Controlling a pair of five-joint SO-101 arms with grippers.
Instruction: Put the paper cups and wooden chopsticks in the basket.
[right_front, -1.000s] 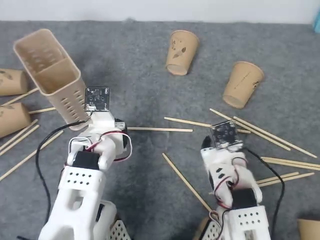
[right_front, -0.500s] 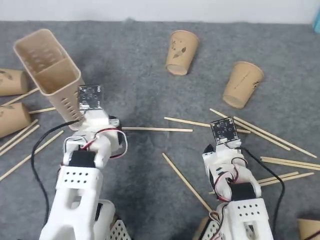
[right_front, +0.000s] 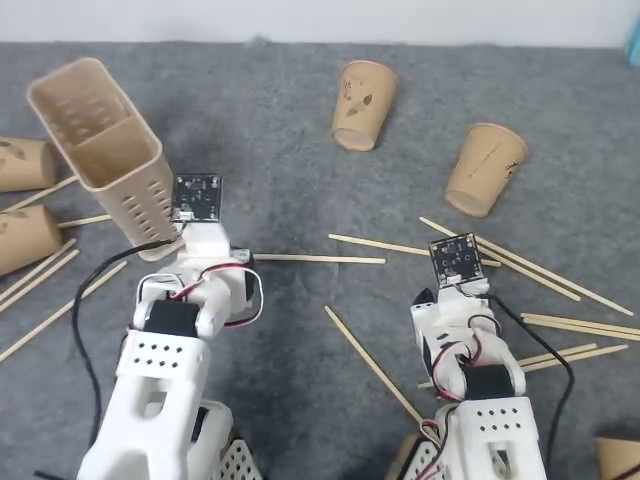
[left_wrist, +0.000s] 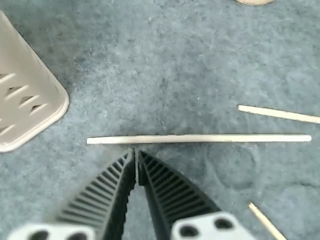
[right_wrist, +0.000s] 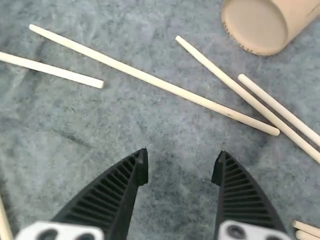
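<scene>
Just now the left arm (right_front: 190, 300) has swung a little away from the basket (right_front: 100, 150), and the right arm (right_front: 465, 340) has turned a little. We see the left jaws shut tight together, with their tips just beside one long chopstick (left_wrist: 200, 138) that lies flat on the grey table (right_front: 280, 180). The basket is near this arm. The right jaws are wide apart and hold nothing. They hang over the table, close to more chopsticks (right_wrist: 150, 80) and one paper cup (right_wrist: 265, 25). Two paper cups (right_front: 362, 105) sit far from the arms. Two more cups (right_front: 25, 238) lie at the table's edge beside the basket. All of them are outside the basket.
</scene>
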